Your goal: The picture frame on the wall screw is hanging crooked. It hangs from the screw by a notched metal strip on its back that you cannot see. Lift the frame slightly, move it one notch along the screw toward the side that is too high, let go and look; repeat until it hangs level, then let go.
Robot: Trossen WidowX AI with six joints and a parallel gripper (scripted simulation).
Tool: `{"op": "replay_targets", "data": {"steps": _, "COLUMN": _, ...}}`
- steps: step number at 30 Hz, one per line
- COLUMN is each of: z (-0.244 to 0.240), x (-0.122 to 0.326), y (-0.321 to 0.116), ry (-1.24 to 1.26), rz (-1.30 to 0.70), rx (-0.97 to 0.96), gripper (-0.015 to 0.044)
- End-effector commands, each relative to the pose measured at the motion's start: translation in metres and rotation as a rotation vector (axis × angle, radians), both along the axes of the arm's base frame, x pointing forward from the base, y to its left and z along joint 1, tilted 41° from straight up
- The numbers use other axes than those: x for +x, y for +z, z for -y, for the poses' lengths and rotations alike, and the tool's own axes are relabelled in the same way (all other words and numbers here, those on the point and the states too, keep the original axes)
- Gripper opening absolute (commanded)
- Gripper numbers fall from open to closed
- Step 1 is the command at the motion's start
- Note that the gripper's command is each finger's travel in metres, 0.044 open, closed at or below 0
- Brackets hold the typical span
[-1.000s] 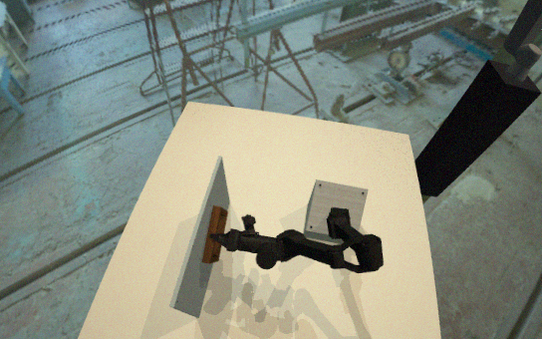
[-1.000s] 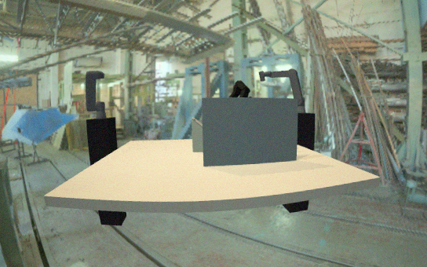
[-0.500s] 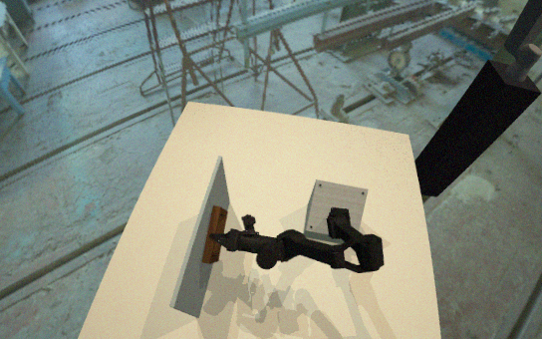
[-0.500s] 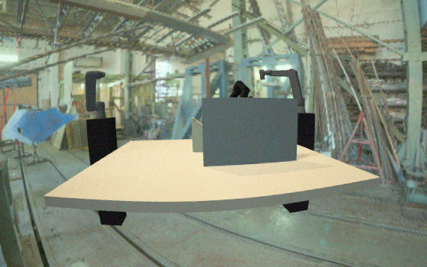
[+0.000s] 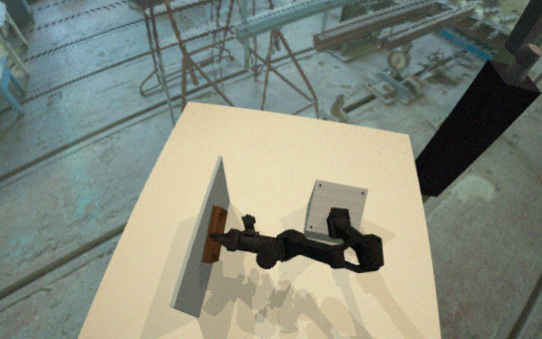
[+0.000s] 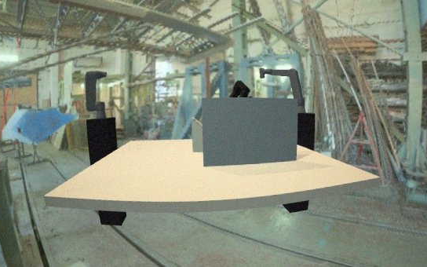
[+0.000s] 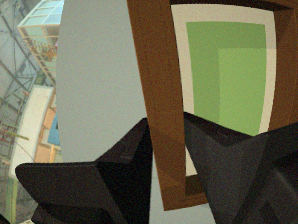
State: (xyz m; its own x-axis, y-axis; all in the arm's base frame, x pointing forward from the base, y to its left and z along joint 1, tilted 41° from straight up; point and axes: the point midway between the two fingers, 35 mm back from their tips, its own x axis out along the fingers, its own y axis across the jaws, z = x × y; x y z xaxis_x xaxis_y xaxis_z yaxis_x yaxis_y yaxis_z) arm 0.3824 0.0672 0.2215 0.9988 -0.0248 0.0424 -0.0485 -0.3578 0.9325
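The picture frame (image 5: 217,219) (image 7: 159,60) is brown wood with a cream mat and a green picture. It is at the front of the upright grey wall panel (image 5: 189,286) (image 6: 251,133) (image 7: 100,75). My gripper (image 5: 213,236) (image 7: 164,121) is shut on one bar of the frame, with one dark finger on each side of the bar near its lower end in the wrist view. The bar looks slanted in the wrist view, but I cannot tell whether the frame is level. The screw and the notched strip are hidden. In the exterior view the panel hides the frame and the gripper.
The panel stands on the pale table (image 5: 289,135) (image 6: 133,184). My arm (image 5: 314,250) reaches across from a light grey block (image 5: 329,191) (image 6: 197,137). Two more arms (image 6: 91,92) (image 6: 299,88) stand on black pedestals beyond the table.
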Motion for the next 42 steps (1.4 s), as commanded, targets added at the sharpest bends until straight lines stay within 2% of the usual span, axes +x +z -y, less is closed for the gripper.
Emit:
{"op": "replay_targets", "data": {"steps": 1, "z": 0.0010, "x": -0.0001, "y": 0.0008, "ry": -0.001, "rz": 0.004, "rx": 0.006, "gripper": 0.0000}}
{"op": "replay_targets", "data": {"steps": 42, "z": 0.0064, "x": 0.0000, "y": -0.0030, "ry": -0.001, "rz": 0.004, "rx": 0.005, "gripper": 0.0000}}
